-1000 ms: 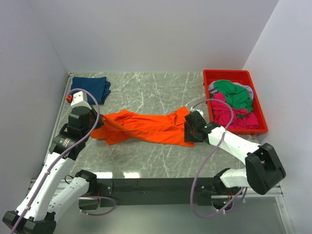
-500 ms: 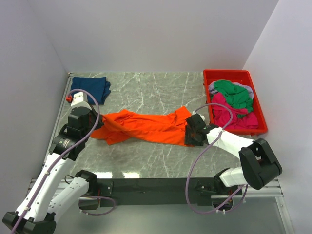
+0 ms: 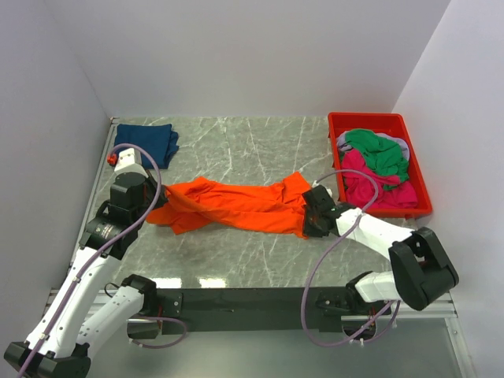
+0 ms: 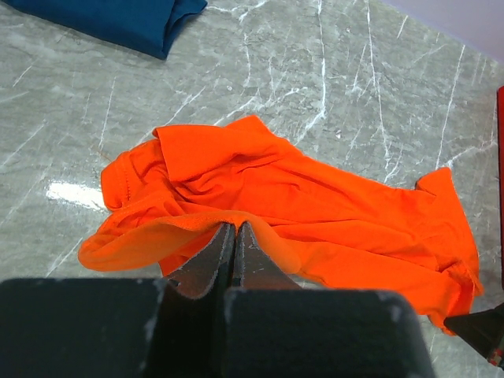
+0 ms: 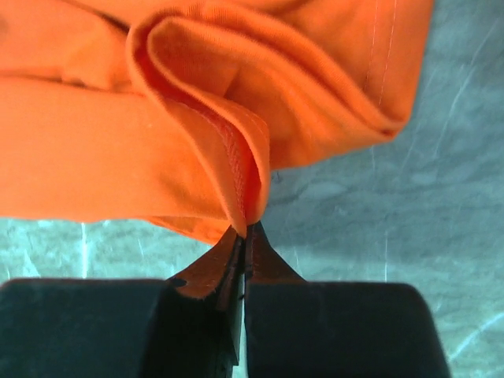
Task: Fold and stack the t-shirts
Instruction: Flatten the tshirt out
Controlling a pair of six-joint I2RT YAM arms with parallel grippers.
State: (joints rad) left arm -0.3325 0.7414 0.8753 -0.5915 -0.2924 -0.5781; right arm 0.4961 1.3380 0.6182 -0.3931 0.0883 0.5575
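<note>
Nudged toward the near edge, right gripper (image 3: 307, 222) pinching orange t-shirt (image 3: 236, 206) lying mid-table. Left wrist: left gripper (image 4: 234, 236) clamped on its hem. Right wrist: closed on a folded corner. Likely mid-spreading; next, pull ends apart, lay flat.

The counter (image 3: 236, 146) has a grey-green marble pattern with white veins, and the two shirts on it are plain: one orange shirt (image 3: 236, 206), bright throughout, and one dark blue shirt (image 3: 146, 142). The bin (image 3: 366, 117) is solid red and shows a green shirt (image 3: 378, 150), a magenta pink shirt (image 3: 366, 185) and a pale grey shirt (image 3: 404, 146). The left hand (image 4: 234, 236) and right hand (image 5: 246, 232) are black, the arms (image 3: 376, 230) white with black joints, the cables (image 3: 315, 276) light purple, the walls (image 3: 252, 55) plain white.
</note>
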